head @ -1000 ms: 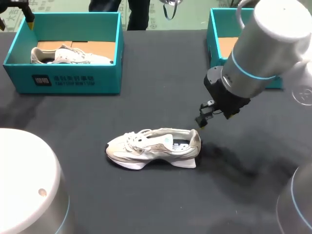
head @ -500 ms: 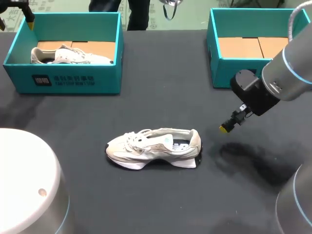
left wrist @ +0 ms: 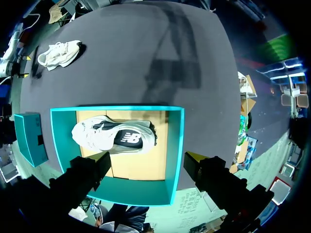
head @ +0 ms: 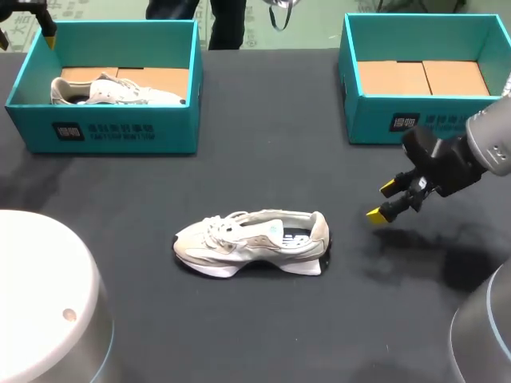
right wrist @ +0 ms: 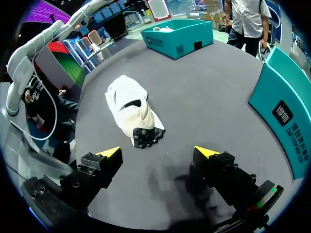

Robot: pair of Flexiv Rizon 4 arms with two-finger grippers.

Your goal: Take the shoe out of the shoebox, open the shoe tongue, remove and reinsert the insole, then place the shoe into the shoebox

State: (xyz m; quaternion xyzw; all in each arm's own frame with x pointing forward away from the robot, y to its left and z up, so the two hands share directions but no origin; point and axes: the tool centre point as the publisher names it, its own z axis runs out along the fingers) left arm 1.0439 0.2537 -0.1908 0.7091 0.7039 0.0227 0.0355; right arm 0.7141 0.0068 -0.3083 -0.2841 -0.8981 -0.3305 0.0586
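Since the shoe (head: 251,243) is a light fabric trainer, soft in the upper and stiffer in its foam sole, it should lift easily yet buckle under a hard pinch, so I judge the firmer heel collar (head: 318,225) or the sole's sides the best hold, the laces (head: 217,227) being too floppy to steer by. It lies at the middle of the table (head: 239,335), toe toward the left edge, heel toward the right, well apart from both boxes. Near its heel, closer to the right edge, hangs the right gripper (head: 382,200), fingers spread wide with nothing between them; the empty shoebox (head: 363,120) sits beyond it at the far right corner. Over the other shoebox (head: 104,132) at the far left corner hangs the left gripper (left wrist: 148,156), also spread and holding nothing, a second shoe (left wrist: 114,136) lying in the box beneath. The insole can be made out but not the tongue: the laces cover the tongue and the shoe's mouth is open to view. The shoe sits flat on its sole. From above, the left arm is nearly all cut off, and both arms' bulk hides the near corners.
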